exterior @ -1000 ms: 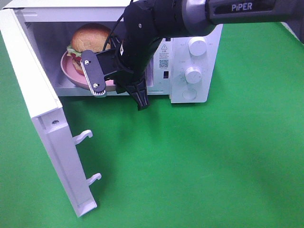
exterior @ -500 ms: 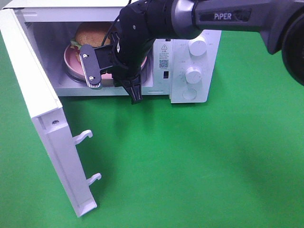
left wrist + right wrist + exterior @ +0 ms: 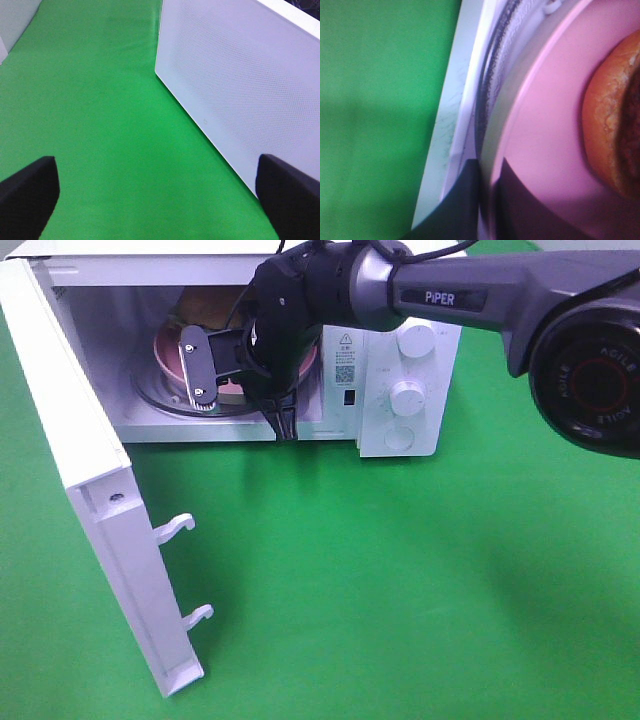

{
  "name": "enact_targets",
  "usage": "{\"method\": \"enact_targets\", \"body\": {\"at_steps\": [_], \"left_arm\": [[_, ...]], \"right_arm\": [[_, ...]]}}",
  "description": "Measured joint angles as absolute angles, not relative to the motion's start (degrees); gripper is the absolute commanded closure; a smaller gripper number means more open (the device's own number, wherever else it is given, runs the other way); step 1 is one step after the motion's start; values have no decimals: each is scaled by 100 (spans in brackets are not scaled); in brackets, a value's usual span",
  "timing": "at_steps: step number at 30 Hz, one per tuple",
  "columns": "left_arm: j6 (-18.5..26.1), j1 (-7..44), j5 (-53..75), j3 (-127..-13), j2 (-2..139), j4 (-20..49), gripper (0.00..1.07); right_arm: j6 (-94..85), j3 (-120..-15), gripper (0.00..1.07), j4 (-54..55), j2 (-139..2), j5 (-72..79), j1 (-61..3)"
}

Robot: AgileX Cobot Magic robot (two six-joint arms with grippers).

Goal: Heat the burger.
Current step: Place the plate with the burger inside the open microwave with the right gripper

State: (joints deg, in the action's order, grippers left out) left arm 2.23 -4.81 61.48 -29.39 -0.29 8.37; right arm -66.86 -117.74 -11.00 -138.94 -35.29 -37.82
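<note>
Right gripper [image 3: 487, 167] is clamped on the plate [image 3: 555, 125] rim, burger [image 3: 615, 145] just ahead past its fingertips; left gripper [image 3: 160, 192], jaws apart, hangs outside the door [image 3: 240, 90]

The light is bright and seems to come from above. Soft dark shadows lie on the green mat [image 3: 420, 570], in front of the microwave [image 3: 400, 390] and off to the right. The white door [image 3: 240, 85] glows pale. Up close, the pink plate [image 3: 545, 150] and the burger [image 3: 612, 125] look blurry.
</note>
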Motion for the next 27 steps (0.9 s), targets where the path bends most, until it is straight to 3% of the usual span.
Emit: {"method": "enact_targets", "body": {"at_steps": [18, 27], "left_arm": [[223, -481, 6148, -2939, -29, 837, 7], [223, -481, 6148, -2939, -29, 837, 7]], "right_arm": [[-6853, -11797, 106, -951, -13986, -3535, -3867], [-6778, -11797, 96, -837, -13986, -3495, -3908]]}}
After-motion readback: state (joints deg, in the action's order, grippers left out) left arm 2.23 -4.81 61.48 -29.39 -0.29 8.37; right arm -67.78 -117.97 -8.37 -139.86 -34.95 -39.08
